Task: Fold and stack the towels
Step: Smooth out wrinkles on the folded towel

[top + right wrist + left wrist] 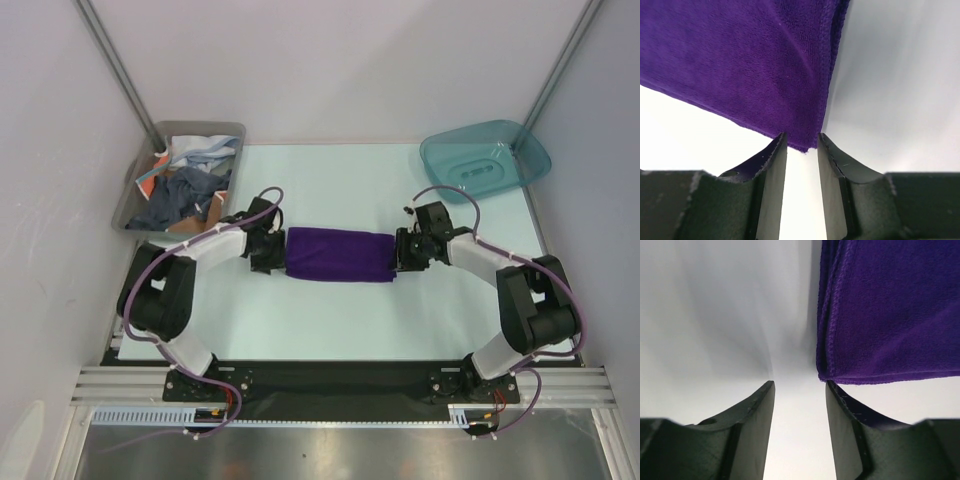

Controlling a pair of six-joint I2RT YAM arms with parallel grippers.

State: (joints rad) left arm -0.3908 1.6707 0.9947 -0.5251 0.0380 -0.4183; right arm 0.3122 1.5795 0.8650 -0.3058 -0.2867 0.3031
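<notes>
Looking across the table (330,315), I'd judge the job barely begun: one purple towel (338,254) lies mid-frame, folded into a plush oblong with stitched hems, while the other towels (190,180) sit crumpled in the grey bin (205,127) at upper left, still to be folded and stacked. The left gripper (799,385) stands well open and empty beside the towel's corner. The right gripper (802,136) is parted more narrowly, a corner at its mouth, seemingly unclamped.

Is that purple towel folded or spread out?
Folded: the purple towel lies as a narrow band, and doubled edges show at its corner in the left wrist view.
</notes>
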